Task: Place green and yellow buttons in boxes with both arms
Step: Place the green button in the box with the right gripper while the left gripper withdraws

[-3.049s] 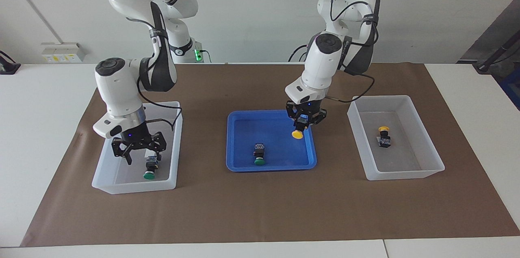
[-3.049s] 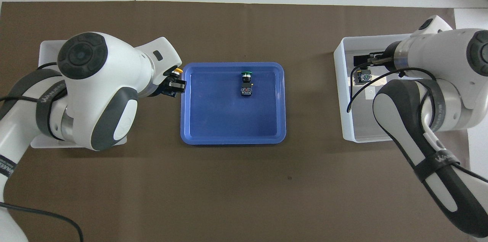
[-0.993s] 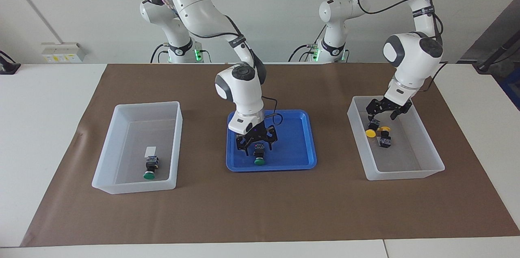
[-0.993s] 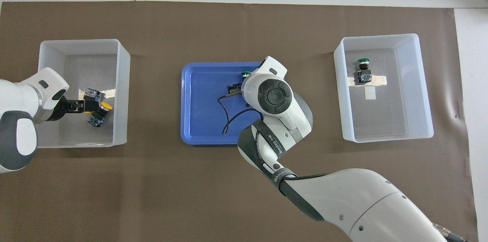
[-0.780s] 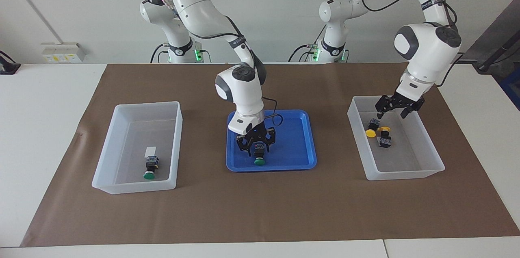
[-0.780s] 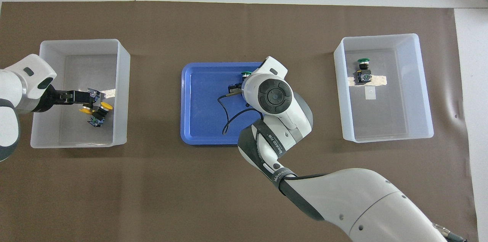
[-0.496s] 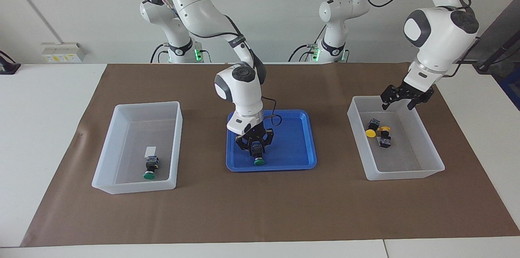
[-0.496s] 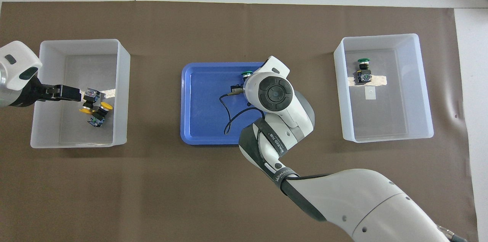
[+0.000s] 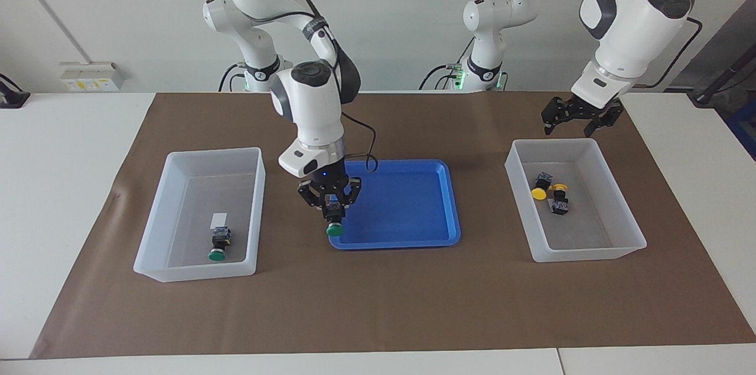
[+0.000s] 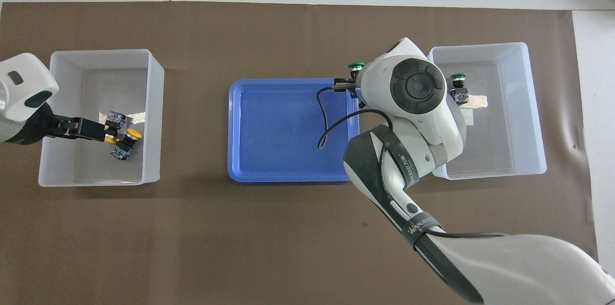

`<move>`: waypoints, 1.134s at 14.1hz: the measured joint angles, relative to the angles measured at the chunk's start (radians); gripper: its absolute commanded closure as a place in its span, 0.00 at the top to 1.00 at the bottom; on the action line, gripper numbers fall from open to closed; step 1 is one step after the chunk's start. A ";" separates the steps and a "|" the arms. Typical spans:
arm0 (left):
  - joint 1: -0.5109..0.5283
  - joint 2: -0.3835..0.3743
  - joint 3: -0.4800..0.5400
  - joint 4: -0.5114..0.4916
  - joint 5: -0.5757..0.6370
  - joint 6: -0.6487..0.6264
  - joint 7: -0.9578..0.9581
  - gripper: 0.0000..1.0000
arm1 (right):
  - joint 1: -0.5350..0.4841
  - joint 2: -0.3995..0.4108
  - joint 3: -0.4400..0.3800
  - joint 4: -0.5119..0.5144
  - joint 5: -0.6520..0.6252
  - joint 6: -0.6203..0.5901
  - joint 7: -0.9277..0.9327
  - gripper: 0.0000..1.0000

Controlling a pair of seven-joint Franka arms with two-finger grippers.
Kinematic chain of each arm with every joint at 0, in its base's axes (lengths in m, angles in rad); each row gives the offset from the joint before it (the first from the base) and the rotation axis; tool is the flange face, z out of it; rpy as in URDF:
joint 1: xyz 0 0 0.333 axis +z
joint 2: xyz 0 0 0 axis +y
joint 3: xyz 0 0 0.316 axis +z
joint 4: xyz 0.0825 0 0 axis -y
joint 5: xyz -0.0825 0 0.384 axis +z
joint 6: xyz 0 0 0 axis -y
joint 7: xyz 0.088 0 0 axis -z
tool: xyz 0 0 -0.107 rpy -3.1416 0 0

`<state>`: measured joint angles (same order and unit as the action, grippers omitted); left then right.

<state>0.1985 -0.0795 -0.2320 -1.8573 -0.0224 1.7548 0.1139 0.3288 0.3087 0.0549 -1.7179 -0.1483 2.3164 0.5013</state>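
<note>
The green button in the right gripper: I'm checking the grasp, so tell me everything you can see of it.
The green button has a dark blocky body and a round green cap. It hangs sideways, clear of the surface, over the edge of the blue tray toward the right arm's end. The right gripper is shut on its body; nothing else touches it.

wall (image 9: 390, 15): plain white | table (image 9: 65, 144): white | brown mat (image 9: 378, 304): covers table middle

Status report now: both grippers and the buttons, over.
Right gripper shut on green-capped push button, over blue plastic tray edge. Left gripper open, above translucent white box holding two yellow-capped buttons. Nothing in the way.
</note>
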 measured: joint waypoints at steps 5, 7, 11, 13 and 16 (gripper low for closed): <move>0.005 -0.001 0.019 0.152 0.000 -0.134 -0.003 1.00 | -0.205 -0.138 -0.001 -0.059 0.008 -0.116 -0.287 0.00; 0.005 -0.001 0.023 0.164 -0.001 -0.152 -0.010 1.00 | -0.290 -0.146 -0.001 -0.107 0.047 -0.100 -0.428 0.00; -0.015 0.000 0.031 0.165 -0.003 -0.159 -0.018 1.00 | -0.404 -0.108 -0.002 -0.212 0.083 0.050 -0.612 0.00; -0.101 0.000 0.106 0.168 -0.003 -0.160 -0.019 1.00 | -0.430 -0.061 -0.002 -0.228 0.083 0.138 -0.630 0.00; -0.137 0.000 0.134 0.198 -0.001 -0.193 -0.020 1.00 | -0.439 0.021 -0.001 -0.228 0.083 0.245 -0.630 0.00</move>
<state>0.0614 -0.0794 -0.0977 -1.6591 -0.0237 1.5617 0.0943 -0.1102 0.3301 0.0536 -1.9463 -0.0653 2.5613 -0.1290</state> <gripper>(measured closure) 0.000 0.604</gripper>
